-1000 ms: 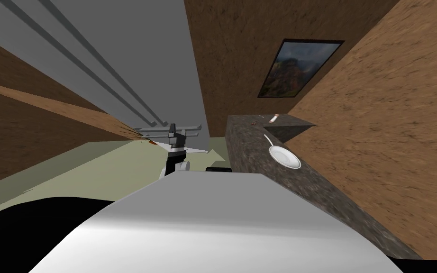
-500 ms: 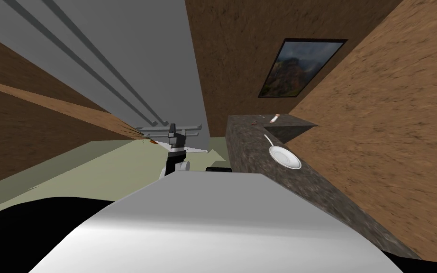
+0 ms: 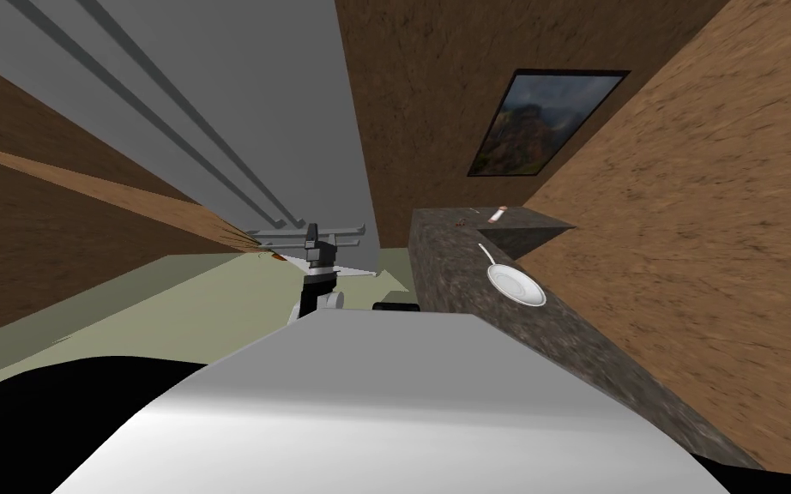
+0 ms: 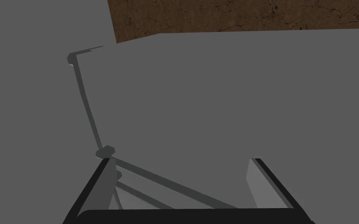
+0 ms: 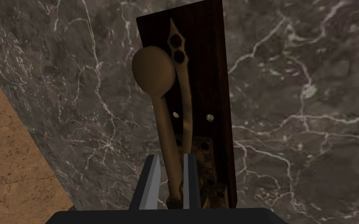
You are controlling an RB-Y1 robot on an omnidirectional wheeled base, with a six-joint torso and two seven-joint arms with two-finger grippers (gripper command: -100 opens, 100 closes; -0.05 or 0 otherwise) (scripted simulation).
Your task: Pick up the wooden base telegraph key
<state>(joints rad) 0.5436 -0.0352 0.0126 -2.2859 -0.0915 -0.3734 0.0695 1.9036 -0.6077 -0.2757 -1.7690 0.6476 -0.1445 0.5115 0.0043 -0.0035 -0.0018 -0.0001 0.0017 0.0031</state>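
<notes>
Clamping telegraph key (image 5: 182,112), right fingers (image 5: 151,182) pointing down

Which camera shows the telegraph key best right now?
The right wrist view: close up on the telegraph key, its dark wooden base, lever and round knob, the right gripper shut on the lever. The head view gives the marble counter; the left wrist view, a grey surface.

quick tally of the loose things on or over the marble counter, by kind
telegraph key: 1, its lever between the right gripper fingers
white dish with a thin handle: 1
small pale cylinder: 1
small brown item, too small to name: 1
total: 4
</notes>
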